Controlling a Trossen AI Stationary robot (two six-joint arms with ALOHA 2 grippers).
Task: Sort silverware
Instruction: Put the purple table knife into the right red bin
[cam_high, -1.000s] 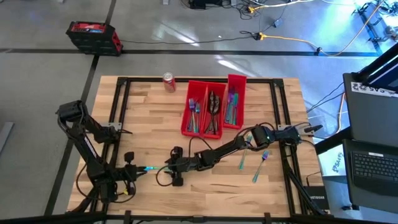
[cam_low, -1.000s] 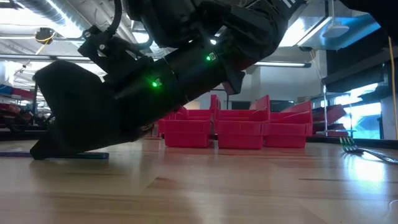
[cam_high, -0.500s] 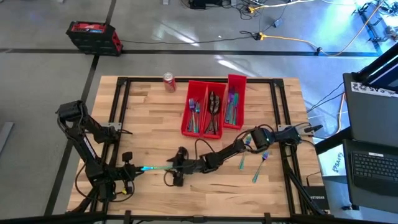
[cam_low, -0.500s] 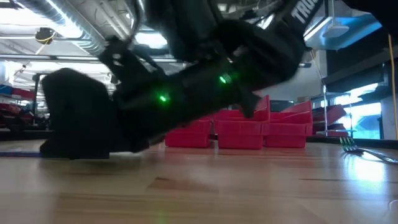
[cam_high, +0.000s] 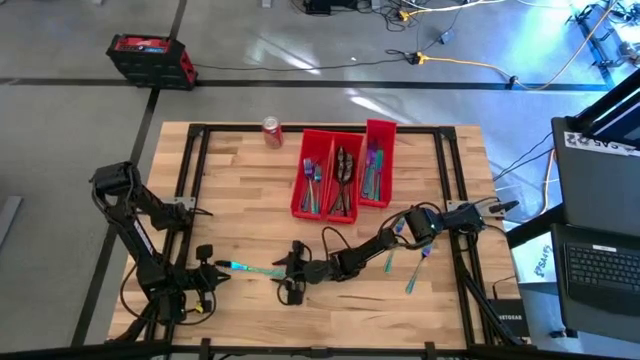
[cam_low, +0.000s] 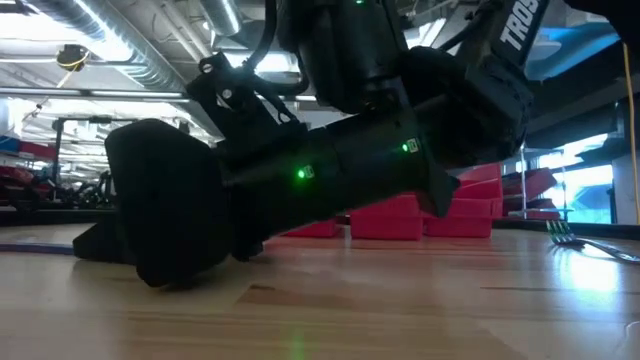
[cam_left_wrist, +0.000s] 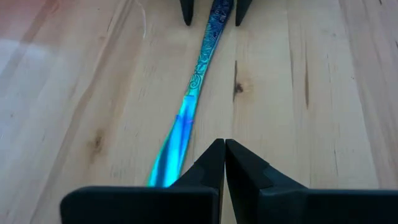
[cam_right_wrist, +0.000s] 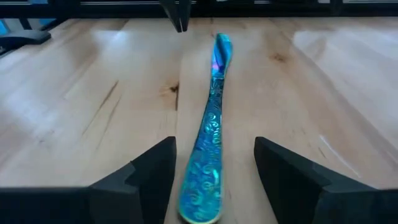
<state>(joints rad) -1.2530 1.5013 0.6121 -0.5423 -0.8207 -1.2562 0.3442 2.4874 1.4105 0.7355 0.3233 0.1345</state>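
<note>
Left gripper (cam_high: 212, 270): at the table's front-left, low over the wood. Its fingers are pressed together on nothing. It has not moved in the last second.
Iridescent teal-blue metal knife (cam_high: 255, 268): flat on the pale wooden table (cam_high: 240, 200), just in front of the left gripper. The smooth blade points towards the left gripper and the patterned handle towards the right gripper. In the left wrist view the blade (cam_left_wrist: 189, 106) runs in beside the closed fingertips; whether it touches them I cannot tell.
Right gripper (cam_high: 285, 275): front centre, lying low along the table. The jaws stand apart with the knife handle (cam_right_wrist: 214, 118) between them and a gap on each side, so nothing is clamped yet.
Change: the right arm has slid a little back towards its own side, so more of the knife shows from above. The jaws have kept the same spread.
Meaning: this looks like lining up for a pick, with closing on the handle the likely next step.
Loose teal metal forks (cam_high: 416, 270): two on the front-right of the table, well apart from the knife and still unsorted.
Three long red plastic bins (cam_high: 299, 195): side by side mid-table, already holding cutlery.
Red soda can (cam_high: 271, 131): upright near the far edge.
</note>
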